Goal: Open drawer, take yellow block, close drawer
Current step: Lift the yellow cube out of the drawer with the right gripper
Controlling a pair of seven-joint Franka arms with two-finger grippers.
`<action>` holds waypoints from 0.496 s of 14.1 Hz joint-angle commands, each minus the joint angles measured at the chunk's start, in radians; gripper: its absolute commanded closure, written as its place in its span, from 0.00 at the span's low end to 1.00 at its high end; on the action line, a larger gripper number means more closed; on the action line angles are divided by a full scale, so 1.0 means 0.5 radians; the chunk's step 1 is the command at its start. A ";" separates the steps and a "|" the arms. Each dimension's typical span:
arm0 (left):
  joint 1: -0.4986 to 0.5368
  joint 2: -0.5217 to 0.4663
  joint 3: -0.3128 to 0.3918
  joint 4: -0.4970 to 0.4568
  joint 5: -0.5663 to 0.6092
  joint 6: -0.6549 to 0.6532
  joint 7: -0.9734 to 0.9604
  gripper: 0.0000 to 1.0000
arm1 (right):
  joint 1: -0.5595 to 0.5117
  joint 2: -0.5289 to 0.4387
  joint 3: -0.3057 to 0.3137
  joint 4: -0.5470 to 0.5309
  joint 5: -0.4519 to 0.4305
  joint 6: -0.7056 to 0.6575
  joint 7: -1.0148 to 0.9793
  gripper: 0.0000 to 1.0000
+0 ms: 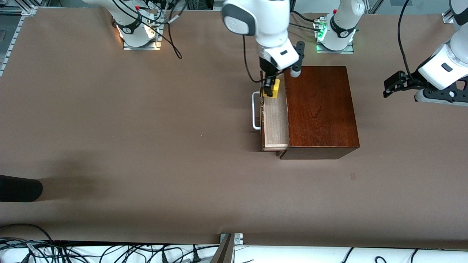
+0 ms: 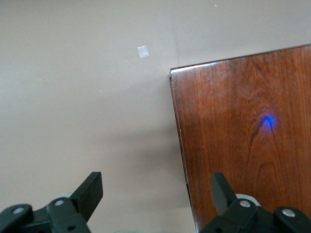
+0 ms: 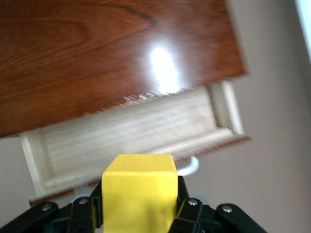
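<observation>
**Yellow block held over the open drawer**

No writing or label can be read on the box, the block or the arms.

The right arm reaches in from its base and bends down over the drawer (image 1: 275,118), its wrist pointing straight at the table. The right gripper (image 1: 270,88) has its fingers clamped on the yellow block (image 1: 274,88), which fills the gap between them and hangs above the end of the drawer farthest from the front camera.

The drawer is pulled partway out of the dark wooden box (image 1: 320,109), its white bar handle (image 1: 255,110) facing the right arm's end of the table. Its pale wood floor shows bare in the right wrist view.

The left arm waits, with the left gripper (image 2: 156,194) raised off to the side of the box, fingers spread wide with nothing between them.
</observation>
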 commanded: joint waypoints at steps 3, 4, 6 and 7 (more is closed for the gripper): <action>-0.010 0.023 -0.027 0.094 -0.089 -0.169 0.517 0.00 | -0.446 -0.190 0.018 -0.039 0.157 -0.189 0.023 1.00; -0.019 0.033 -0.030 0.094 -0.128 -0.199 0.716 0.00 | -0.553 -0.212 0.018 -0.042 0.218 -0.220 0.008 1.00; -0.099 0.100 -0.082 0.094 -0.156 -0.309 1.115 0.00 | -0.740 -0.239 0.012 -0.045 0.335 -0.321 -0.075 1.00; -0.148 0.137 -0.107 0.094 -0.202 -0.362 1.232 0.00 | -0.841 -0.267 0.012 -0.063 0.351 -0.361 -0.112 1.00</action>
